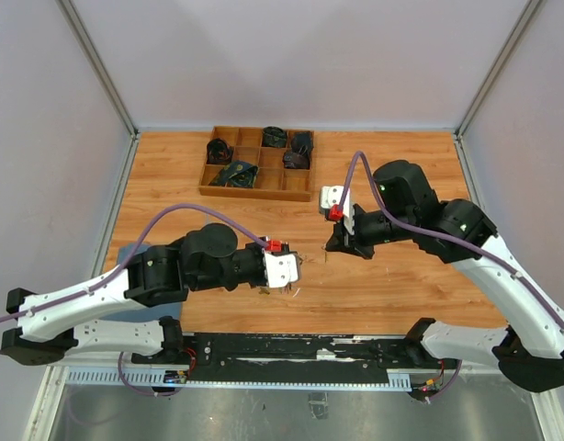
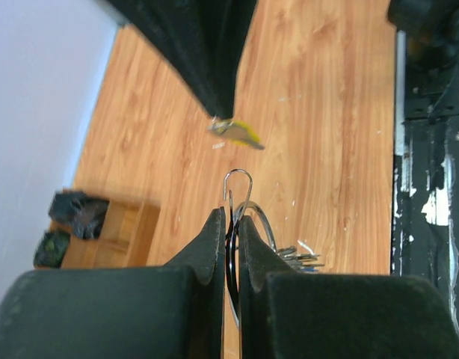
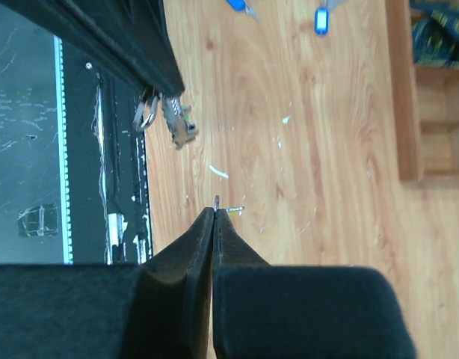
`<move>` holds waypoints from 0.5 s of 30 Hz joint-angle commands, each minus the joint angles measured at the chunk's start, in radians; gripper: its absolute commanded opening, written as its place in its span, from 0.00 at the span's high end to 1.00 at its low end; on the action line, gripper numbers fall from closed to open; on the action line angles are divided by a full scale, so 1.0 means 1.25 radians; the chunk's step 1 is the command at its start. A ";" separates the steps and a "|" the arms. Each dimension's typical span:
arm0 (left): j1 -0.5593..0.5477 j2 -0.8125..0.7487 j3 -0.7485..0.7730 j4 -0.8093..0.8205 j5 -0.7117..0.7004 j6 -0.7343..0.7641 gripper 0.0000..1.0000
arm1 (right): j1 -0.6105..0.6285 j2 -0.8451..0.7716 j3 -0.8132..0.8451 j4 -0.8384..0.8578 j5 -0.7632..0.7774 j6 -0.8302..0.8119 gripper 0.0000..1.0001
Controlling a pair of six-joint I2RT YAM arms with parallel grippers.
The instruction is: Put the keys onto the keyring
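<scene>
My left gripper is shut on the keyring, a thin silver wire ring whose open end sticks up between the fingertips. Several keys hang on the ring just right of the jaws. Directly above, my right gripper is shut on a yellow-headed key, of which only a sliver shows past its own tips. The key hangs a short way from the ring's open end, apart from it. In the top view the left gripper and right gripper face each other above the table's middle.
A wooden compartment tray with dark items stands at the back centre. Two small blue things lie on the wood near the tray, seen in the right wrist view. The black base rail runs along the near edge.
</scene>
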 commanded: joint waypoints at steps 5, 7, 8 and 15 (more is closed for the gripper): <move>0.131 -0.024 -0.119 0.166 -0.034 -0.126 0.99 | -0.038 -0.027 -0.171 0.127 0.004 0.192 0.99; 0.160 -0.026 -0.141 0.188 -0.053 -0.140 1.00 | -0.042 -0.033 -0.252 0.202 -0.019 0.261 0.99; 0.176 -0.030 -0.152 0.196 -0.062 -0.148 1.00 | -0.045 -0.035 -0.295 0.245 -0.016 0.305 0.99; 0.252 -0.091 -0.201 0.214 -0.120 -0.188 1.00 | -0.098 0.055 -0.532 0.506 -0.088 0.512 0.99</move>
